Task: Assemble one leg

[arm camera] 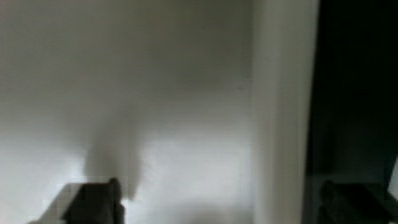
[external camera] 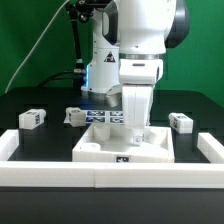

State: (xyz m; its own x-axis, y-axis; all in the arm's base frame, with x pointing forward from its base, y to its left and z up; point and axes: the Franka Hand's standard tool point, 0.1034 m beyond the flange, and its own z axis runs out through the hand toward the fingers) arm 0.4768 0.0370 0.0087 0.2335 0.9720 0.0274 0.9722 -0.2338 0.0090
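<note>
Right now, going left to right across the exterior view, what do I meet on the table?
left leg → second leg → arm → right leg

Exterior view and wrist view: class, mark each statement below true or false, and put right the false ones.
1. The arm reaches down over the big white panel. True.
2. One leg lies at the exterior view's right of the panel. True.
3. Every leg is already fixed to the panel. False: that one and two other legs at the exterior view's left lie loose on the table.
4. The table is red. False: it is black.
5. In the wrist view the gripper clamps a leg. False: its fingers stand apart with only a white surface between them.
</note>
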